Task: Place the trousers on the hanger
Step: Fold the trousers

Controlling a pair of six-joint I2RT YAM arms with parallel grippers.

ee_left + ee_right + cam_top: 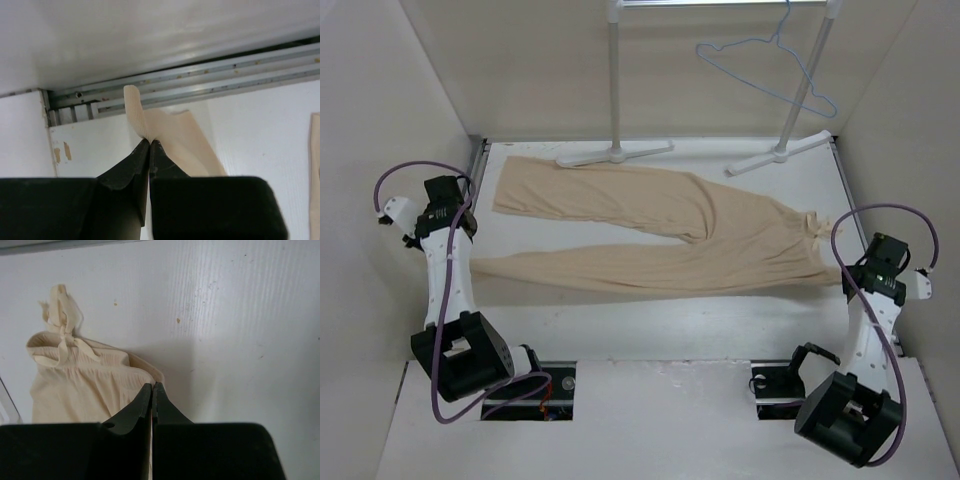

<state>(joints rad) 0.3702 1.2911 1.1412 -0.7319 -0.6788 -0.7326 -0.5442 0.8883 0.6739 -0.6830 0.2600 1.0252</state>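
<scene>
The trousers point(740, 245) are spread flat across the white table point(670, 325), with the waist to the right and both legs stretched to the left. A raised fold of leg fabric near the left hem is pinched between the closed fingers of the left gripper point(149, 142), beside the metal rail point(210, 75) at the table's edge. The waistband edge, near the knotted drawstring point(62, 325), is clamped by the right gripper point(152, 386), whose fingers are pressed together. The light-blue wire hanger point(770, 60) is hung on the white garment rack point(613, 80), whose flat feet are set on the table's far side.
</scene>
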